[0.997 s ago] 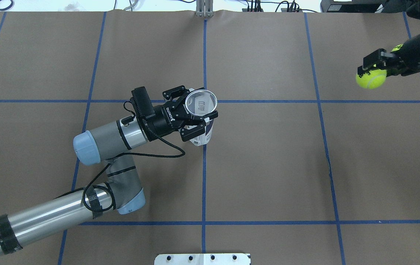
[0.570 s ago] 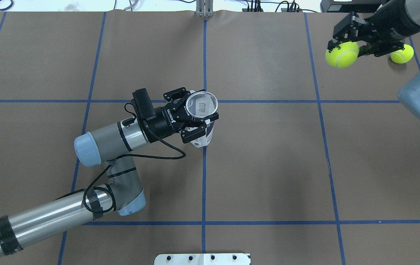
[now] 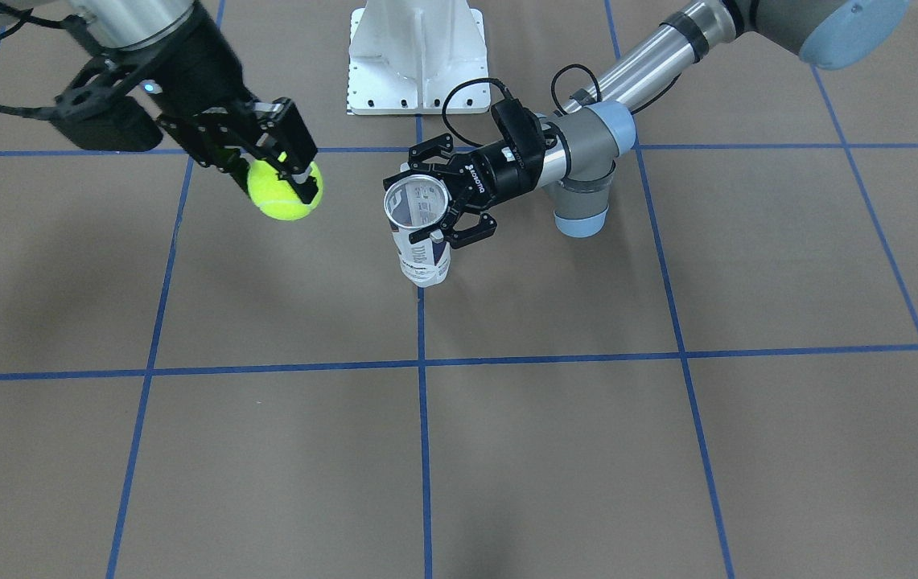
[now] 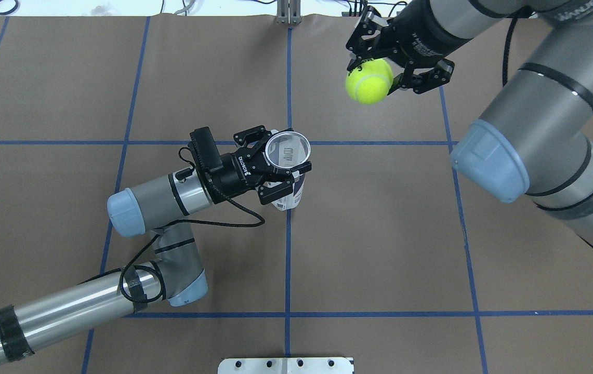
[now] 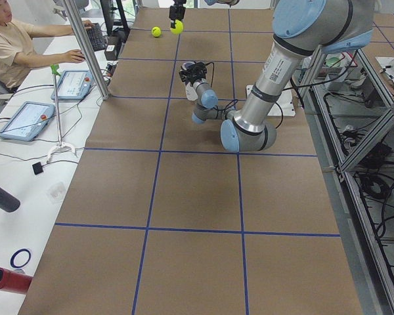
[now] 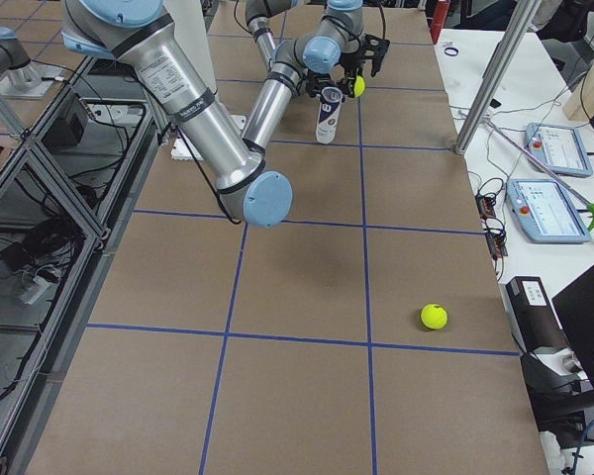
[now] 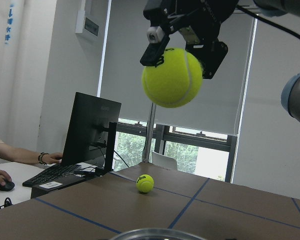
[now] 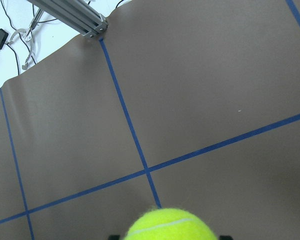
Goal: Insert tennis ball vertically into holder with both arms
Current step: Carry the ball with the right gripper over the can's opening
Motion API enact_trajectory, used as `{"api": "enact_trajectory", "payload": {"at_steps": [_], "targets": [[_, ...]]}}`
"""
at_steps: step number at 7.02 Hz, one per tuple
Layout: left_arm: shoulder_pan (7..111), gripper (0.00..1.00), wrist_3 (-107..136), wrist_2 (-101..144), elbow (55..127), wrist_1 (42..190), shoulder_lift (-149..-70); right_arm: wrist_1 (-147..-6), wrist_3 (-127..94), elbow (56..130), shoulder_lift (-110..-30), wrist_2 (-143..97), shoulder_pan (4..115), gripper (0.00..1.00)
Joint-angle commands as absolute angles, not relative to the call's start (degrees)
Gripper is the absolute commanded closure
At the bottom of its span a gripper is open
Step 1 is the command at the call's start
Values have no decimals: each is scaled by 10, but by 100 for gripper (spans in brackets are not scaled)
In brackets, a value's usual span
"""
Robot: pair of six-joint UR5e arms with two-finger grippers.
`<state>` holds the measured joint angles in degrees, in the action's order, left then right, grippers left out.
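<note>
Change over the last second: the right hand (image 4: 379,72) has carried the tennis ball (image 4: 369,85) in from the far right edge of the overhead view to a spot close to the holder (image 4: 296,191). The holder and the left hand (image 4: 281,163) have barely shifted.

Right hand: fingers closed on the ball's two sides, ball fully held and clear of the surface (image 4: 379,234).

Left hand: fingers closed round the holder just under its rim. Holder upright, mouth open to the top. Cannot tell whether its base touches the surface.

Ball position relative to holder: higher than the rim, off to the right arm's side and beyond it, not yet over the mouth. In the left wrist view it hangs above and ahead of the rim.

Judgement: the carry is nearly done. What remains is to centre the ball over the mouth, lower it and let go. The mouth looks only a little wider than the ball, so alignment will be tight.

Materials: holder is a slim clear plastic tube with a thin metal rim and a white-and-navy label. Ball is fuzzy yellow-green felt with a pale curved seam. Surface is matte brown paper with blue tape lines (image 4: 288,259). A second ball (image 7: 145,183) lies on the surface well beyond the holder.
</note>
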<state>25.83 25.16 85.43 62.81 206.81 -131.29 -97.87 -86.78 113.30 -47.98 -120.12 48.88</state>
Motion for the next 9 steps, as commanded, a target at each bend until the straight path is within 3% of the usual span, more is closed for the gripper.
{"api": "enact_trajectory", "payload": {"at_steps": [1,6,7,9], "targets": [[255,25,251,854,629,2068,-1313,-1017,-903,1129,-439,-1138,427,100],[250,25,251,854,629,2068,-1314,-1056,-910,1111,-410,-1064,359,98],[250,25,251,853,630,2068,-1314,-1056,-911,1107,-410,-1060,356,90],[250,25,251,853,630,2068,-1314,-1056,-910,1103,-410,-1045,345,51]]}}
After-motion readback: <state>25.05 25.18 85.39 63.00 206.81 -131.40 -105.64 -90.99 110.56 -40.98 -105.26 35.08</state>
